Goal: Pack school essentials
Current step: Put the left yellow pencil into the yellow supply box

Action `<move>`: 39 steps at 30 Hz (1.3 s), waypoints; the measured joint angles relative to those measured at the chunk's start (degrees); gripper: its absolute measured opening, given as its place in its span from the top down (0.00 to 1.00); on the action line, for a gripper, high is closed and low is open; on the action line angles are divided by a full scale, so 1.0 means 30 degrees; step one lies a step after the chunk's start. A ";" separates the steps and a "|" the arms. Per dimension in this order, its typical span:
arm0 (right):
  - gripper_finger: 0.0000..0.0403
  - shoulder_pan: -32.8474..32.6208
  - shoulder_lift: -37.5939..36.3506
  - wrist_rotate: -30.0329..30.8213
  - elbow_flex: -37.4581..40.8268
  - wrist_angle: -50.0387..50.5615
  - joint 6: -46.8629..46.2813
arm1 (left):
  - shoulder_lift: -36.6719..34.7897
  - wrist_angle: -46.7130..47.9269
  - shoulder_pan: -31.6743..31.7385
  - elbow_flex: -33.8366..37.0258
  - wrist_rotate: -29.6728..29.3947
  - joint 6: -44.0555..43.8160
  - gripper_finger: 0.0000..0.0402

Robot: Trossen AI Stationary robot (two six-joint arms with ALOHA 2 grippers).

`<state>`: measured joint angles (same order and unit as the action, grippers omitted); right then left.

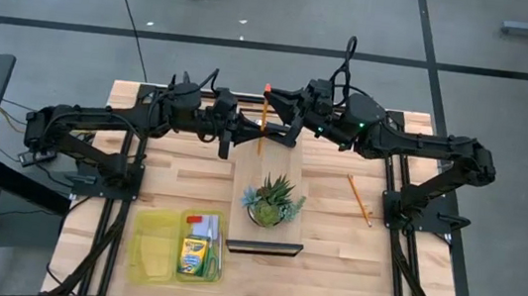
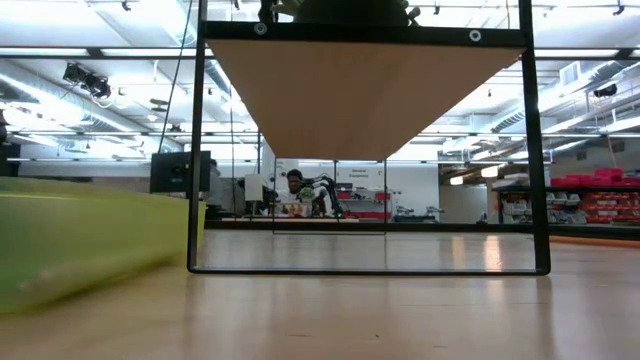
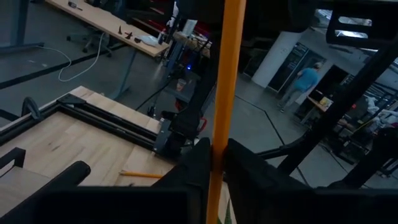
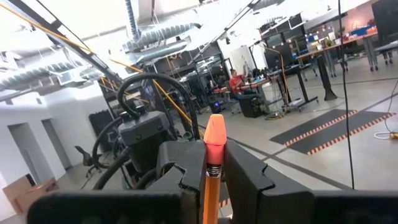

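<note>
Left tool [image 1: 247, 126]: closed on orange pencil [image 1: 263, 118], held upright above surface [image 1: 333, 246].
Right tool [image 1: 284, 105]: clamped on same pencil.
Second pencil [image 1: 359, 200]: lying on surface.
Crayon box [image 1: 193, 257]: inside yellow tray [image 1: 148, 244].

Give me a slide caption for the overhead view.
Both grippers, left and right, meet on one orange pencil above the table's far edge; a second pencil lies at right.
</note>
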<state>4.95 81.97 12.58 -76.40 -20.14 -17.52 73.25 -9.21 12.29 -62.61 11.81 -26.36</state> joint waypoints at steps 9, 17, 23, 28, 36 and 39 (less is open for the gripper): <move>0.85 0.0007 0.0000 0.0003 0.0000 0.0007 0.0338 | 0.0000 0.0000 0.0000 0.0000 0.0000 0.0011 0.92; 0.85 0.0007 0.0000 -0.0350 0.0000 0.0058 0.0694 | 0.0000 0.0029 0.0000 0.0000 0.0015 0.0004 0.92; 0.73 0.0007 0.0000 -0.0700 0.0000 0.0233 0.0568 | 0.0000 0.0029 0.0001 0.0000 0.0013 -0.0003 0.92; 0.59 0.0000 -0.0067 -0.0820 0.0000 0.0695 0.0388 | 0.0000 0.0029 0.0173 0.0000 -0.0028 -0.0006 0.91; 0.47 0.0098 -0.1731 -0.0871 -0.0007 0.3406 0.1003 | -0.0421 0.0174 0.0777 -0.0007 -0.0007 0.0004 0.92; 0.47 0.0291 -0.2556 -0.0710 -0.0007 0.4842 0.1478 | -0.0814 0.0602 0.1047 -0.0007 -0.0006 0.0142 0.91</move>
<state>5.82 74.31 10.45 -76.42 -5.62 -13.09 70.81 -7.41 15.44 -62.63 11.79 -25.93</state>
